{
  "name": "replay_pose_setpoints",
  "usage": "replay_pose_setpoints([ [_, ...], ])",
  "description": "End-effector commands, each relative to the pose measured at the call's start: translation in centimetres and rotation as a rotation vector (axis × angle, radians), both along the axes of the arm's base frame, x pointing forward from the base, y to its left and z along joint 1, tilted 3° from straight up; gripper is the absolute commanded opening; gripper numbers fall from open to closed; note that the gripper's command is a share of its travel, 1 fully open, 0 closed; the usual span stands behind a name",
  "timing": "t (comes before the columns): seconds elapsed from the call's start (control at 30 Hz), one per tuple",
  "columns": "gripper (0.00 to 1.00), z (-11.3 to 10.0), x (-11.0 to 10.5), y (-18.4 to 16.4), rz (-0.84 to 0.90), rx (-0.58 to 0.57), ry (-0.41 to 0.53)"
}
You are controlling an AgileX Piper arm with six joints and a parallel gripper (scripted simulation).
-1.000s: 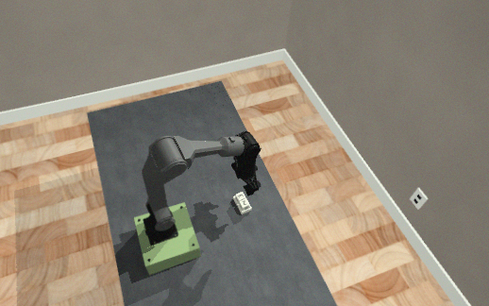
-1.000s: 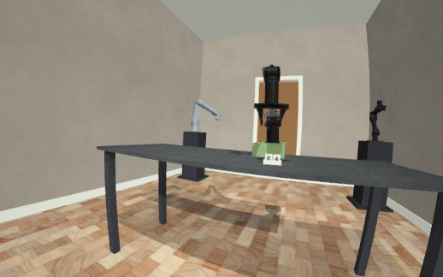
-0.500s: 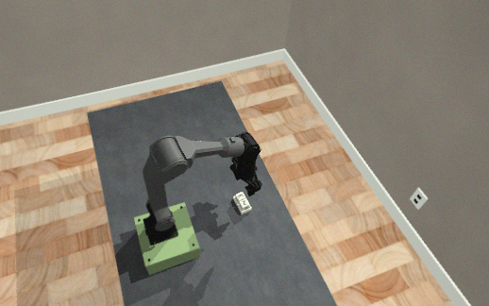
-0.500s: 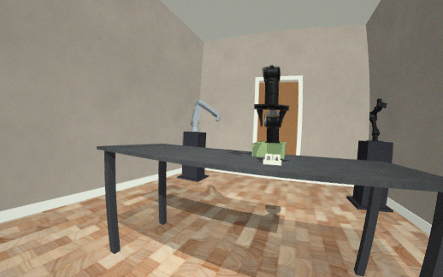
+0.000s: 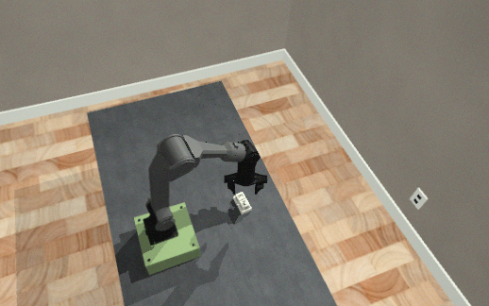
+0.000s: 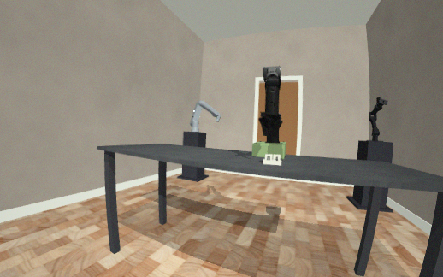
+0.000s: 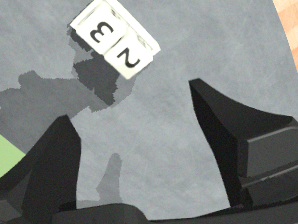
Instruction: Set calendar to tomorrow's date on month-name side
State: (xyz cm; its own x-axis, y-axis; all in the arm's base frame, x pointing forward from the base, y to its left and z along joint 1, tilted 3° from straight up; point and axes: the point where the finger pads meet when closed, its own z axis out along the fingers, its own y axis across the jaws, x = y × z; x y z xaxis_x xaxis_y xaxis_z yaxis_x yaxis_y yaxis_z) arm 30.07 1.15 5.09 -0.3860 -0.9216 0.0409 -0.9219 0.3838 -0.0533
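The calendar [image 5: 243,203] is a small white tray with two white cubes side by side, standing on the dark table to the right of the arm's base. In the wrist view the cubes' top faces read 3 [image 7: 100,30] and 2 [image 7: 128,58]. The calendar also shows in the exterior view [image 6: 272,160], where its front digits are too small to read surely. My gripper [image 5: 245,186] hangs above the calendar, a little toward the far side, clear of it. Its fingers are wide open with nothing between them.
The arm's green base [image 5: 166,237] stands left of the calendar. The table's right edge [image 5: 294,222] runs close by the calendar. Off the table, a grey arm [image 6: 202,115] and a black arm [image 6: 376,120] stand on pedestals.
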Motion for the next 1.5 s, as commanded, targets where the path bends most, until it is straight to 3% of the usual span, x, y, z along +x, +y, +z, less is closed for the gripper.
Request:
replay_pose_setpoints([
  [0.0,1.0,-0.1,0.0,0.0,0.006,0.01,0.001],
  [0.23,1.0,-1.4,0.0,-0.1,0.368,-0.002,0.02],
  [0.47,1.0,-1.6,0.0,-0.1,0.447,-0.006,0.021],
  [0.5,0.59,-1.6,0.0,-0.1,0.446,-0.006,0.021],
  [1.47,0.59,-1.6,0.0,-0.1,0.446,-0.006,0.021],
])
